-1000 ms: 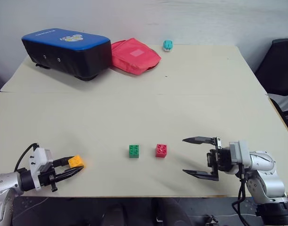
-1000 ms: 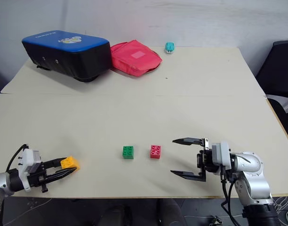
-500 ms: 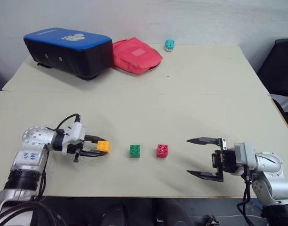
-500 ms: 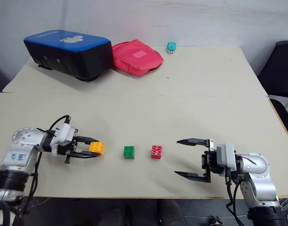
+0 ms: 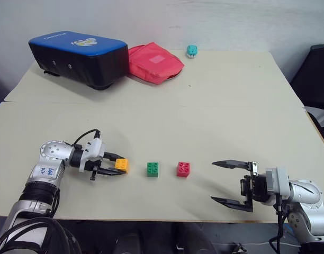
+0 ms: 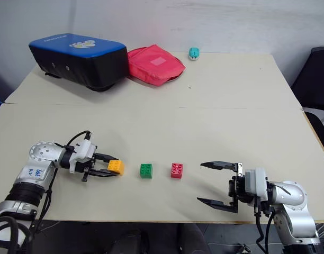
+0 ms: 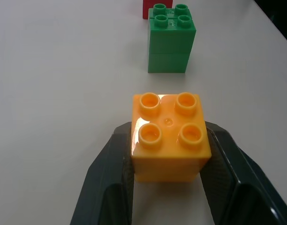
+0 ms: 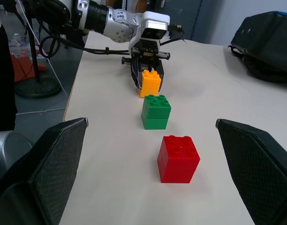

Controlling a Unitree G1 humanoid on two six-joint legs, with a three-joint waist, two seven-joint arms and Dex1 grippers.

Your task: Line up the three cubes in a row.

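Observation:
An orange-yellow cube [image 5: 121,164] is gripped between the black fingers of my left gripper [image 5: 123,165], low over the table and just left of the green cube [image 5: 152,169]. The red cube [image 5: 183,169] stands a short gap to the right of the green one. Both rest on the beige table [image 5: 204,116] near its front edge, and the orange-yellow cube sits nearly level with them. In the left wrist view the orange-yellow cube [image 7: 169,136] is squeezed from both sides, with the green cube [image 7: 171,40] straight ahead. My right gripper [image 5: 213,181] hangs open to the right of the red cube, holding nothing.
At the table's back left lies a blue-and-black case [image 5: 77,58], with a red pouch [image 5: 154,62] beside it. A small teal toy [image 5: 191,50] sits at the far edge. A black chair [image 5: 315,69] stands off the table's right side.
My left gripper has carried the orange-yellow cube from the table's front left corner to the right and inward, close to the green cube. The right gripper has stayed in place, open.

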